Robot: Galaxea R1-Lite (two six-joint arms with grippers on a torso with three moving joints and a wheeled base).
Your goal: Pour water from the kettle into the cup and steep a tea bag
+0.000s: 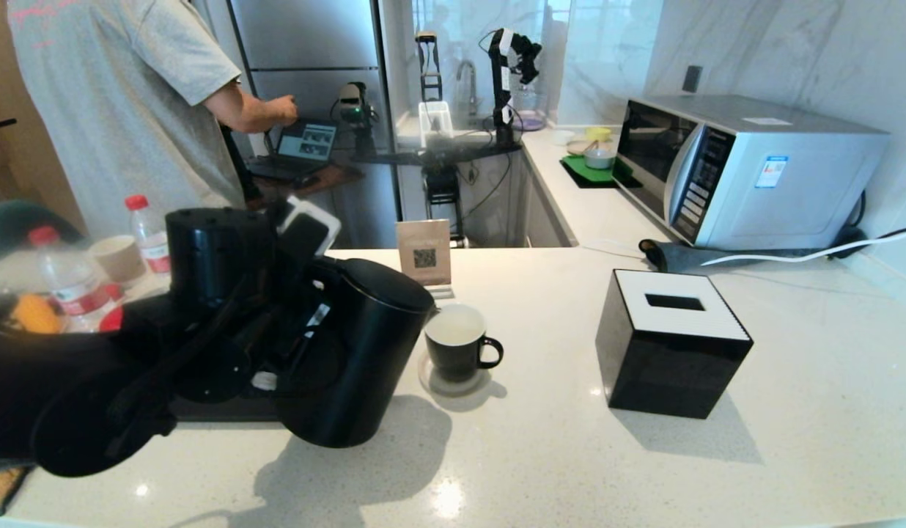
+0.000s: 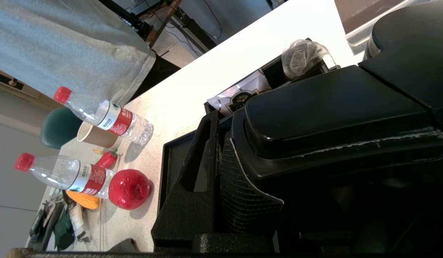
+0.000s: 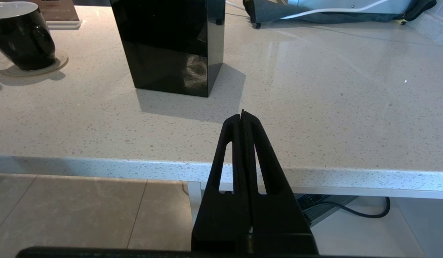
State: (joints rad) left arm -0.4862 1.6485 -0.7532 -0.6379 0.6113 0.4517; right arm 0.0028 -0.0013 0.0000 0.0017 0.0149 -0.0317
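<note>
The matte-black kettle hangs tilted over the counter, its spout at the rim of the black cup. My left gripper is shut on the kettle's loop handle, with one ribbed pad pressed against it. The cup stands on a round coaster and its white inside looks pale; I cannot make out a stream or a water level. A greyish translucent pouch, apparently the tea bag, lies in the black tray. My right gripper is shut on nothing, off the counter's front edge.
A black cube tissue box stands right of the cup. A QR sign is behind the cup. Two red-capped bottles, a paper cup and a red ball sit left. Microwave back right; a person back left.
</note>
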